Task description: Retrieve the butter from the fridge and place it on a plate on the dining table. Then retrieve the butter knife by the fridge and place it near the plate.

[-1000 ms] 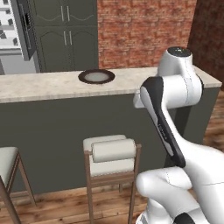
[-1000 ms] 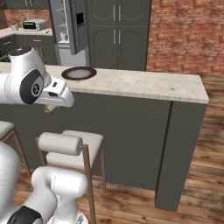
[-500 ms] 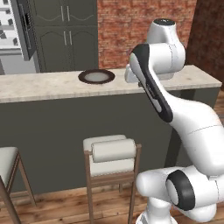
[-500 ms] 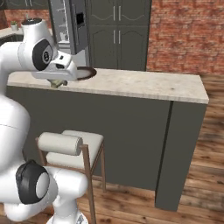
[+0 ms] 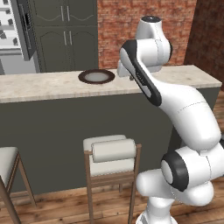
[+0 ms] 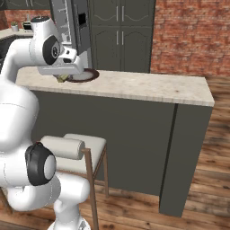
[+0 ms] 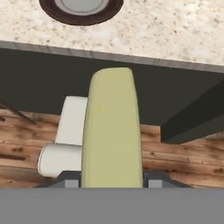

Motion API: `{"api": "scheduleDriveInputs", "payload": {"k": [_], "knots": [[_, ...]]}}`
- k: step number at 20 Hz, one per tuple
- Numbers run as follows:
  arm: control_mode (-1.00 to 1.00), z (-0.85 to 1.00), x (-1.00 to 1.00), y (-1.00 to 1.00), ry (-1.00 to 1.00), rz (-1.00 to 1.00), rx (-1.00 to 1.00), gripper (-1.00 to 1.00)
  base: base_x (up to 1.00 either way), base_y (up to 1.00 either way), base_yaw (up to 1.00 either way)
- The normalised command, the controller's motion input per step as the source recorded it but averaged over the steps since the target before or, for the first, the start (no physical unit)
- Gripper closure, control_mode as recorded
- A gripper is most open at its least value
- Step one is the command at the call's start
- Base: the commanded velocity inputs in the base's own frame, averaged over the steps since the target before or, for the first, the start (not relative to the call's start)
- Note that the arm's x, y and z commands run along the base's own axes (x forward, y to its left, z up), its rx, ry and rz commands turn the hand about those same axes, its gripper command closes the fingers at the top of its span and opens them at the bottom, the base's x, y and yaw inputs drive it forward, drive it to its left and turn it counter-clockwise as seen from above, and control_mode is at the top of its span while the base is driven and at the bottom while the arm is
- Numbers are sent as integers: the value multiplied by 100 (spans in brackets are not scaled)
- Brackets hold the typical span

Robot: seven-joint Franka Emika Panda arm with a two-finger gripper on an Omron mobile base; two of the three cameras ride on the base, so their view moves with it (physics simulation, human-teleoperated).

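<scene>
Fridge [image 5: 15, 30] stands well behind the dining table [image 5: 43, 85], at its far left in the left base view, light grey with white shelves showing past a door edge; in the right base view the fridge [image 6: 72, 27] shows its black dispenser panel behind the arm. Dark-grey cabinets [image 5: 65, 35] and a red brick wall [image 5: 127, 26] stand behind the dining table too, the cabinets just beside the fridge.

The dining table has a beige speckled stone top and a plain dark-grey front, and it runs across both base views. Two stools stand on the wooden floor against the table's front: a white-cushioned stool [image 5: 111, 155] below the plate, and a second stool [image 5: 8, 164] further left.

The plate [image 5: 96, 76] lies on the table top near its back edge, dark brown at the rim and grey in the centre. In the hand view the plate [image 7: 81, 8] sits at the top edge, beyond the table's front lip.

The gripper [image 6: 63, 77] hangs at the table's front edge, just beside the plate. Its fingers are closed part-way on the butter [image 7: 111, 131], a pale yellow-green block that sticks out from between them, above the floor and the white stool, not yet over the plate.
</scene>
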Motion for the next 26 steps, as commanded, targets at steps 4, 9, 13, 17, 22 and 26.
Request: {"api": "scheduleDriveInputs", "payload": {"k": [4, 9, 13, 17, 22, 26], "knots": [[-100, -4, 53, 10, 0, 0, 0, 100, 0, 0, 0], [-100, -1, 65, 29, 1, 0, 0, 100, 0, 0, 0], [-100, 0, 54, 12, 1, 0, 0, 100, 0, 0, 0], [-100, 0, 57, 20, 2, 0, 0, 100, 0, 0, 0], [-100, -7, 42, 17, 8, 0, 0, 100, 0, 0, 0], [-100, -21, 49, 14, 9, 0, 0, 100, 0, 0, 0]]}}
